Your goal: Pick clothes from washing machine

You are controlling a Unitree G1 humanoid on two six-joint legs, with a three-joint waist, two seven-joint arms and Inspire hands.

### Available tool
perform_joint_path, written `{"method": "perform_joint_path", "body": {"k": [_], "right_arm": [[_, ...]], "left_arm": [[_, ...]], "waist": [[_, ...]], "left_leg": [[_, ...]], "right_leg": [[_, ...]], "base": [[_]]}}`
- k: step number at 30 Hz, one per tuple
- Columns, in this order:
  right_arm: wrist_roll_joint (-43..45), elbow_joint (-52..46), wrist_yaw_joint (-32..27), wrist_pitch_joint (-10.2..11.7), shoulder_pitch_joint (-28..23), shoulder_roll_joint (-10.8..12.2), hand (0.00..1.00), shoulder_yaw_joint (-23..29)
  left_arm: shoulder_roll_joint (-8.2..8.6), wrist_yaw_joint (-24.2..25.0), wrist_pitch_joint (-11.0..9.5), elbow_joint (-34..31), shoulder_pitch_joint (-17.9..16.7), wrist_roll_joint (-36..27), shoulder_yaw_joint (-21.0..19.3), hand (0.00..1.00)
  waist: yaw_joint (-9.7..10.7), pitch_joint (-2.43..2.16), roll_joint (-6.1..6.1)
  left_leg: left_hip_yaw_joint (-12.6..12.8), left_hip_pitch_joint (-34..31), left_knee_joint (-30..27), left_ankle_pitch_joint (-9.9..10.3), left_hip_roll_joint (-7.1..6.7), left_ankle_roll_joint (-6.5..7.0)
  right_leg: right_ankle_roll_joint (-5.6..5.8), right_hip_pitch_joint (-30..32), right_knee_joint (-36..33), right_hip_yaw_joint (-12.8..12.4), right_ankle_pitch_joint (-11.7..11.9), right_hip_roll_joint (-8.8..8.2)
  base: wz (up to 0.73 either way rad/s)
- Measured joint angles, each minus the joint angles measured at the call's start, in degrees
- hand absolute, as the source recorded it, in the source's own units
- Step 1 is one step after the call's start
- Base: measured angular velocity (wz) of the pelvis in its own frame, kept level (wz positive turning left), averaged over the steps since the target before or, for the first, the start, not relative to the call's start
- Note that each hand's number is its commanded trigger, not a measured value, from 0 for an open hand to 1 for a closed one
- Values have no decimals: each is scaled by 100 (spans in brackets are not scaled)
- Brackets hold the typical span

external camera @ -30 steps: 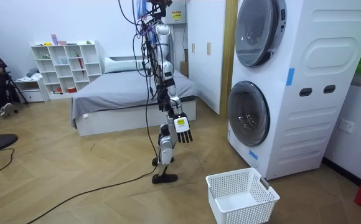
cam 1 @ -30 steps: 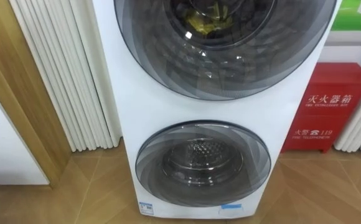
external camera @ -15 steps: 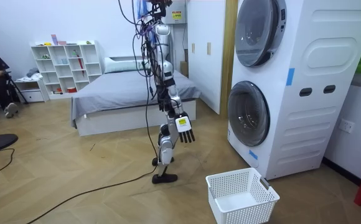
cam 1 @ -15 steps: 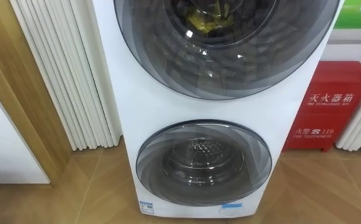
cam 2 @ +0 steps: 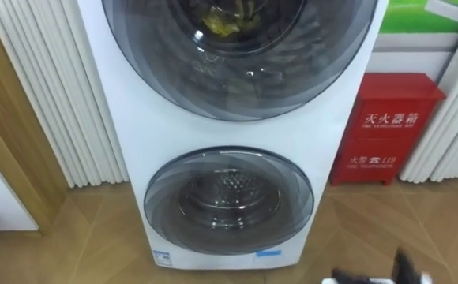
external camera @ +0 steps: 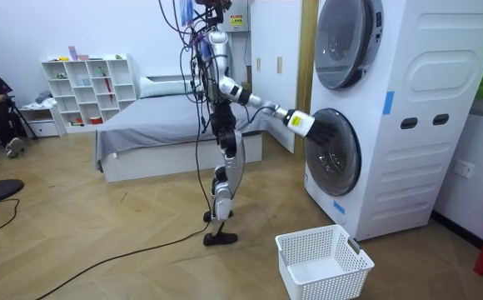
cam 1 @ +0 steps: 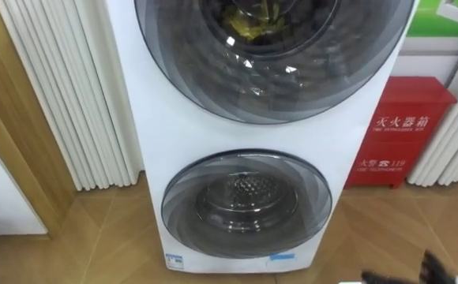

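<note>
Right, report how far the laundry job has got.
Done: nothing; the upper door is ajar and the lower door shut, and the basket is empty. In hand: the right hand reaches toward the lower door. Left: open the upper door and take out the yellow clothes behind it.

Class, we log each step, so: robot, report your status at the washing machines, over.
Right robot hand open, out near the lower door. Clothes behind the ajar upper door, none picked. Basket on the floor, out of the way.
</note>
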State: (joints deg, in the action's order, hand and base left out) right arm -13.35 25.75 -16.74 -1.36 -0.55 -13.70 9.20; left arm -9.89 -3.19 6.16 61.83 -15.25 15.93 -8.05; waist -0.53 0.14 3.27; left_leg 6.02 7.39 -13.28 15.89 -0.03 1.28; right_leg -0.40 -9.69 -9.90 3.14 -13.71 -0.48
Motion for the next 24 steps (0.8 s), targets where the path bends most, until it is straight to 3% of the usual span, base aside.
{"method": "perform_joint_path", "body": {"k": [4,8,10,11,12,13,14,15,16,17,18,19,24], "right_arm": [[-18,-822,-193,84,153,-24,0,28],[-116,-849,-192,127,422,-323,0,25],[-136,-851,-202,124,561,-425,0,16],[-131,-851,-213,124,658,-461,0,18],[-127,-852,-222,123,762,-478,0,19],[-127,-852,-214,122,815,-469,0,5],[-111,-877,-202,119,999,-447,0,-151],[-45,-1006,-204,113,1185,-453,0,-343],[-18,-1036,-222,127,1198,-474,0,-345],[-11,-1026,-393,96,1192,-518,0,-308],[-9,-1027,-534,92,1228,-521,0,-220],[-10,-1032,-568,86,1271,-520,0,-207],[-224,-1053,-558,68,1921,-521,0,-267]], "left_arm": [[-6,12,3,-60,-59,0,-20,0],[-7,9,-25,-332,-101,0,-18,0],[-24,-12,-24,-345,-115,-2,-20,0],[-42,-21,-15,-346,-131,-1,-21,0],[-44,-36,16,-353,-132,7,-5,0],[-44,-45,13,-364,-102,16,-9,0],[-64,-80,14,-361,-128,80,-114,0],[-96,-84,43,-314,-190,209,-278,0],[-96,-89,60,-224,-136,254,-285,0],[-101,-78,119,-85,-36,264,-219,0],[-92,-34,119,-142,-21,251,-97,0],[-90,-7,121,-174,-19,234,-49,0],[-113,23,311,-259,45,218,219,0]], "waist": [[0,-3,-18],[-132,-14,-72],[-150,-24,-95],[-156,-25,-95],[-168,-11,-139],[-207,20,-222],[-328,15,-262],[-287,23,-126],[-173,65,-156],[-40,50,-154],[-31,60,-131],[-22,60,-128],[-232,8,-16]], "left_leg": [[-22,63,65,0,16,0],[-61,183,209,-1,33,0],[-236,225,299,-21,35,-4],[-392,294,389,-71,41,-1],[-793,382,469,-138,159,17],[-1112,406,492,-143,273,12],[-1425,357,488,-138,460,3],[-1403,210,405,-42,523,-214],[-1366,221,374,57,604,-372],[-1042,251,400,68,691,-458],[-666,267,428,13,721,-487],[-562,250,447,-8,732,-469],[-482,227,454,-73,605,-376]], "right_leg": [[5,-17,-1,-7,15,21],[5,-25,-34,-30,15,49],[6,-15,-100,31,15,65],[7,25,-209,50,14,79],[35,304,-689,139,-35,146],[-38,493,-898,134,-122,253],[-243,960,-469,-173,-96,528],[-316,1396,-27,46,1017,501],[-358,1399,-95,205,1077,483],[-374,1268,-99,363,1064,503],[-373,1169,-82,351,1064,501],[-368,1144,-82,338,1061,502],[-329,1129,-67,489,1034,463]], "base": [[-6],[-5],[3],[-5],[-18],[-70],[-92],[-67],[15],[59],[51],[31],[12]]}}
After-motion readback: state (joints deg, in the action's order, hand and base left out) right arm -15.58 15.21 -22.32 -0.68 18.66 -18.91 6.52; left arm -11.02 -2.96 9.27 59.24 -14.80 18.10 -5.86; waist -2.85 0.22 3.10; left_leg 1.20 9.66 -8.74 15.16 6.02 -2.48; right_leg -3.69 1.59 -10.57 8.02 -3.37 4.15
